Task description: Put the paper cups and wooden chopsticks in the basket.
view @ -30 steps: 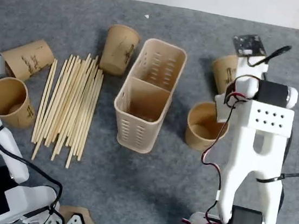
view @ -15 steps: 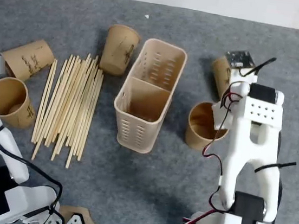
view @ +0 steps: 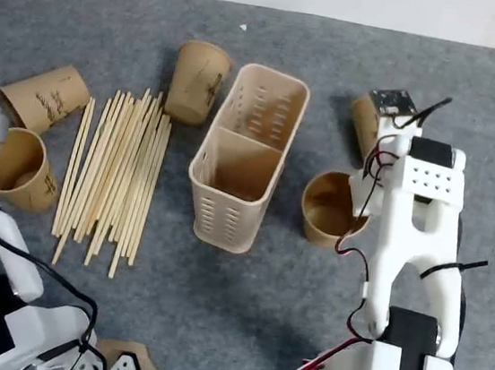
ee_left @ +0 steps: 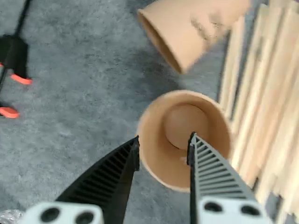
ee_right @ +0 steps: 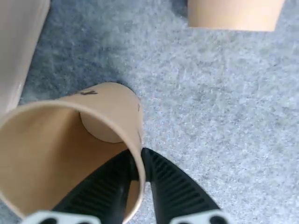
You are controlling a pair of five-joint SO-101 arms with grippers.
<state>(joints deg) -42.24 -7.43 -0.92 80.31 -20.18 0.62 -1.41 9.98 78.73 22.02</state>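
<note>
- With my right gripper (ee_right: 136, 157) pinching the rim of an open-mouthed brown paper cup (ee_right: 56, 140), one finger inside the wall and one outside, this cup is mine to carry. It sits tipped, and I cannot tell whether it is clear of the grey worktop (ee_left: 70, 93).
- The tall beige slotted plastic basket (view: 246, 158) stands just beside the cup, on my left. Its long axis runs away from my base, with two compartments end to end, both open upward.
- So everything turns on a short sideways trip to my left: up, over the basket's side wall, and let go above the nearer compartment, by my judgement.
- My left gripper (ee_left: 163, 142) is spread, straddling the rim of a second brown paper cup (ee_left: 180, 119), one finger in the mouth and one outside, not closed on it.
- The bundle of pale wooden chopsticks (view: 113, 178) lies between that second cup and the basket, the sticks running roughly parallel to the basket's long side. My left arm is the nearer one for those.
</note>
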